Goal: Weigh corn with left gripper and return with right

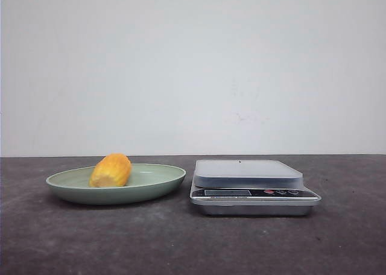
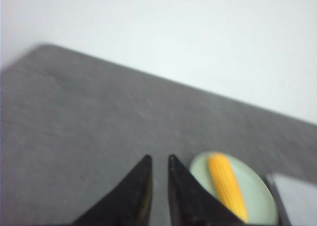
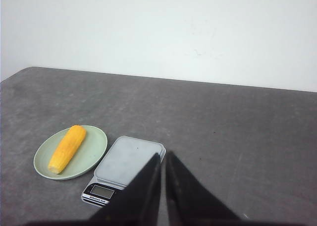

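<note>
The yellow-orange corn lies on its side in a pale green plate at the table's left. A silver kitchen scale with a bare platform stands right of the plate. Neither gripper shows in the front view. In the left wrist view my left gripper is empty, its jaws a narrow slit apart, above bare table beside the plate and corn. In the right wrist view my right gripper is shut and empty, high above the scale, with the corn off to the left.
The dark grey table runs back to a white wall. The scale's display and buttons face the front. The scale's corner shows in the left wrist view.
</note>
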